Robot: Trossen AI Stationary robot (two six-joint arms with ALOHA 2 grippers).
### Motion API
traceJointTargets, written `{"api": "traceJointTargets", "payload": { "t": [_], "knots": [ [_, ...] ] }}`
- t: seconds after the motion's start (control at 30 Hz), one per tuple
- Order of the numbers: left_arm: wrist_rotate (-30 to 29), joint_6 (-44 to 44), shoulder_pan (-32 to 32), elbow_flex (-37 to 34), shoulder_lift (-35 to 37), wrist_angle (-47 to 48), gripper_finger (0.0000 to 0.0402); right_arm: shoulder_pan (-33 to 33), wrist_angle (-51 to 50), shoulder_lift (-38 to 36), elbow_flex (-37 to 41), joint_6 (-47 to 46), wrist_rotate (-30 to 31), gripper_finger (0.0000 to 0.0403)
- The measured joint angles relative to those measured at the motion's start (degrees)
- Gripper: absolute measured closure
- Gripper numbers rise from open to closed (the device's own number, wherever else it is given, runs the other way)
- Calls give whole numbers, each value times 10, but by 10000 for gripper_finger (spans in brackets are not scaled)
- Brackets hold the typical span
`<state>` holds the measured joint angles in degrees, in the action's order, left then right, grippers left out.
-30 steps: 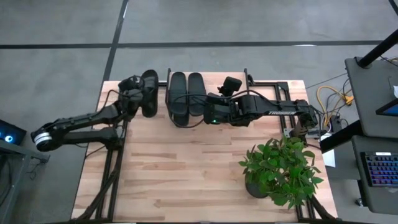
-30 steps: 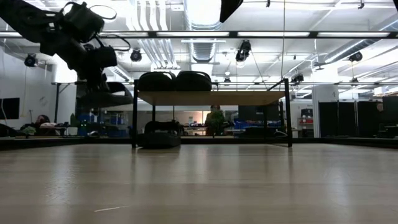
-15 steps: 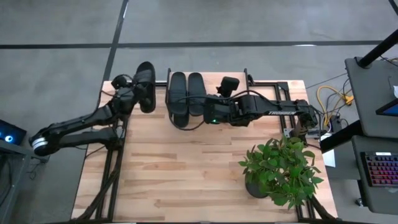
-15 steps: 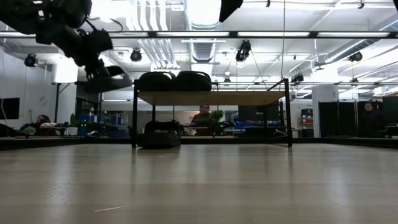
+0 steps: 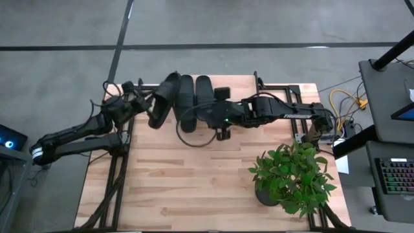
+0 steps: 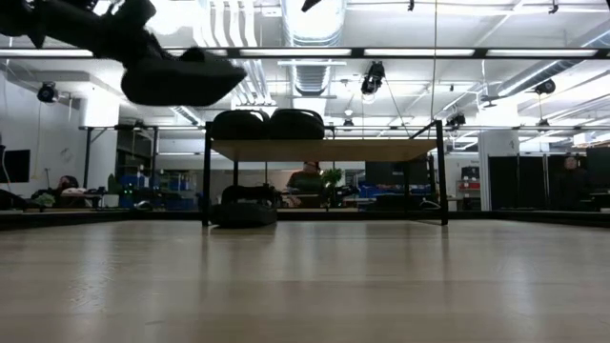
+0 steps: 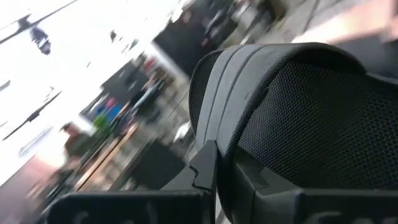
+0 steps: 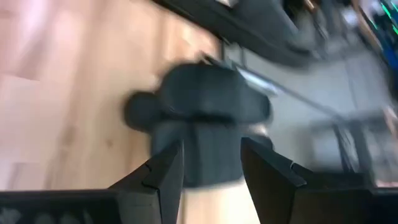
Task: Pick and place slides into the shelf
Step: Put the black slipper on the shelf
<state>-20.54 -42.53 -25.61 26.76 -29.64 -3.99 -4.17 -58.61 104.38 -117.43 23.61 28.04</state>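
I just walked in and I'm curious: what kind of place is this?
Probably a large robotics lab or workshop hall. The low view shows exposed ceiling ducts and strip lights, with people at desks far behind the shelf. From above, a wooden table stands on bare concrete beside a keyboard and loose cables.
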Motion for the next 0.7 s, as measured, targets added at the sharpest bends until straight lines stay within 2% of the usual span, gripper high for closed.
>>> {"api": "traceJointTargets", "payload": {
  "t": [0.1, 0.27, 0.37, 0.53, 0.7],
  "knots": [
    [73, 2, 4, 0, 15, 2, 401, -6, 16, -1, 0, 59, -40, 256],
    [219, 34, 5, 0, 44, -1, 402, -18, 44, -1, 0, 133, -47, 260],
    [255, 47, 4, 0, 52, -1, 402, -28, 65, -1, 0, 168, -47, 259],
    [262, 53, 5, 0, 46, -2, 402, -33, 107, -1, -1, 179, -43, 259],
    [306, 62, 6, 0, 38, -16, 402, -29, 101, -1, -1, 248, -40, 234]
  ]
}}
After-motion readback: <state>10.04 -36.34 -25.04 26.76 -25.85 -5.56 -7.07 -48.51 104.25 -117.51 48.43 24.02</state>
